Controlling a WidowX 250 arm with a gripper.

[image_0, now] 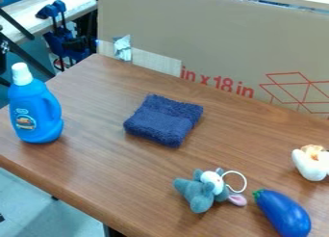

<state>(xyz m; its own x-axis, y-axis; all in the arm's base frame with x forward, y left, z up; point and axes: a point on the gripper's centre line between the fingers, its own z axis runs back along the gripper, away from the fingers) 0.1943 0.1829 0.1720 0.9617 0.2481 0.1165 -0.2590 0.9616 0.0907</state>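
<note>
Five items are positioned on the wooden desk (237, 135) in the camera view. A blue bottle (35, 115) with a white cap (21, 74) stands upright at the left, its handle side toward the right and a label (26, 121) on its body. A folded dark blue towel (164, 120) lies flat in the middle, well apart from the bottle. A grey plush toy (202, 195) lies on the near side, right of the towel and apart from it; a white loop (244, 180) and a pink part (237, 200) extend at its right. A blue toy eggplant (284, 214) lies just beside the plush toy, at the near right, with its green stem end directed toward the far left. A white object (311, 166) with an orange-brown top is located at the right edge, on the far side of the eggplant. A cardboard panel (212, 33) with red print stands along the far side; silver tape (122, 48) is attached at its left. Blue and black equipment (64, 43) is located at the far left, beyond the desk. Whether the hand is open, closed or gripping an item cannot be told.
</note>
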